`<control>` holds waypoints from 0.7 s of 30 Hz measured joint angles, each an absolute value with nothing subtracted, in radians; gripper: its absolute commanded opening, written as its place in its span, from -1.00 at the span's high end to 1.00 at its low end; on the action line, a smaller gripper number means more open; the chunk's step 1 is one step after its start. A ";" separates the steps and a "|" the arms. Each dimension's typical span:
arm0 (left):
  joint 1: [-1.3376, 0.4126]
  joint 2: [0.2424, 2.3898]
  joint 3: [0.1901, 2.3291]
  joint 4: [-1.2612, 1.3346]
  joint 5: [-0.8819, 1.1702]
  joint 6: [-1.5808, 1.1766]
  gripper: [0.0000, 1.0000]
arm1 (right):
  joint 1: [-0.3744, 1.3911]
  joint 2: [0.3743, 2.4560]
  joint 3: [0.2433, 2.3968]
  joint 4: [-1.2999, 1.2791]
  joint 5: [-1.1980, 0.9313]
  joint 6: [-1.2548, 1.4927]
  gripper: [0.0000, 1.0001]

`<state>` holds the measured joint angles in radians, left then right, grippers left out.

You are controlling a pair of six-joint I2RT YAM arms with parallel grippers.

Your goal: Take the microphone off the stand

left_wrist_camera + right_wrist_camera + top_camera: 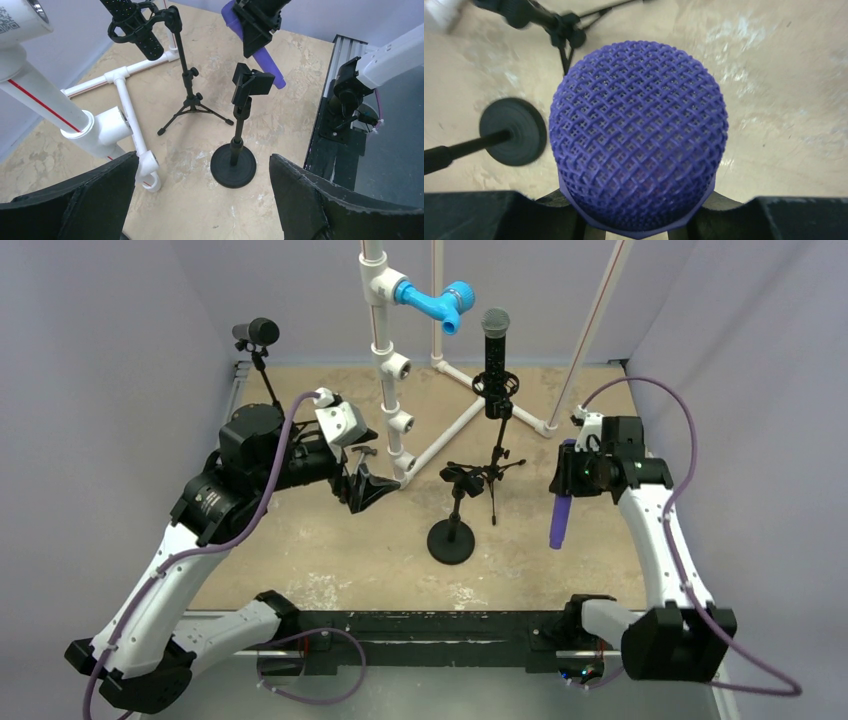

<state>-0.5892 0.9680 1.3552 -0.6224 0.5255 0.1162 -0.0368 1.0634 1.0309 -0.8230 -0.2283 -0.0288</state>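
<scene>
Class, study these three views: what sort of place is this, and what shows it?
Probably a robot test cell in a lab, not a studio: the left arm and right arm bolted at a worn tabletop walled by plain panels, with props such as a white pipe frame and a purple microphone.

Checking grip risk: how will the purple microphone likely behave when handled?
The purple microphone looks rigid, hanging straight. Gripped near its head by the right gripper, the long handle may pivot or slip. Its round body would probably roll if laid flat.
</scene>
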 measured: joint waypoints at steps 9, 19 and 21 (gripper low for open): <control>-0.589 0.947 1.343 -0.623 0.519 0.116 -1.00 | -0.040 1.403 1.058 -0.918 -0.226 -0.084 1.00; -0.582 0.946 1.340 -0.617 0.520 0.112 -1.00 | -0.040 1.638 1.083 -0.949 -0.228 -0.124 1.00; -0.575 0.945 1.332 -0.611 0.522 0.106 -1.00 | -0.039 1.665 1.087 -0.952 -0.231 -0.124 0.96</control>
<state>-0.5755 0.9451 1.3315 -0.6113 0.5217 0.1059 -0.0391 1.6653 1.0874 -0.9524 -0.2306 -0.1238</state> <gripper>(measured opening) 0.998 0.362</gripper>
